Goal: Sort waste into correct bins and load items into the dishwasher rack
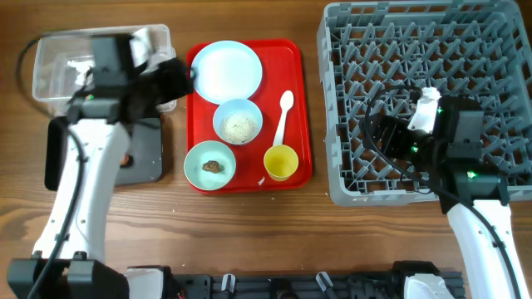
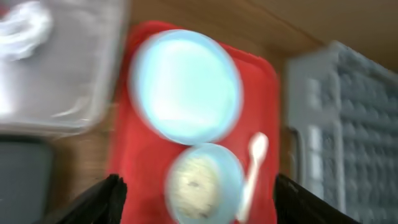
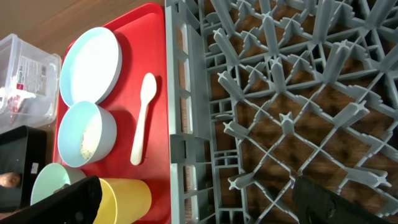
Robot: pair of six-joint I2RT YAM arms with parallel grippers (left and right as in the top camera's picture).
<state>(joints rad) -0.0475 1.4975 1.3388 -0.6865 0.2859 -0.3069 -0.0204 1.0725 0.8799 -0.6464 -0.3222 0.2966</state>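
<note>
1. Nearest on the red tray (image 1: 278, 54) sit a green bowl (image 1: 210, 164) holding a brown scrap, to the left, and a yellow cup (image 1: 281, 162), to the right. A black bin (image 1: 145, 158) lies just left of the tray. Neither gripper is over this row.
2. In the middle row are a pale bowl (image 1: 238, 121) with crumbs and, beside it on the right, a white spoon (image 1: 283, 112). The spoon's long axis runs near to far, scoop end far. Further right, the right gripper (image 1: 384, 133) hangs over the dish rack (image 1: 332, 100). Its jaws are spread and empty, and the tray is off to its left past the rack wall.
3. Farthest is the plate (image 1: 226, 68). The left gripper (image 1: 179, 79) hovers at the plate's left edge, jaws wide apart and holding nothing. Its blurred wrist view shows the plate and crumb bowl ahead. I judge the left arm the nearer to the tray. A clear bin (image 1: 58, 58) lies far left.
</note>
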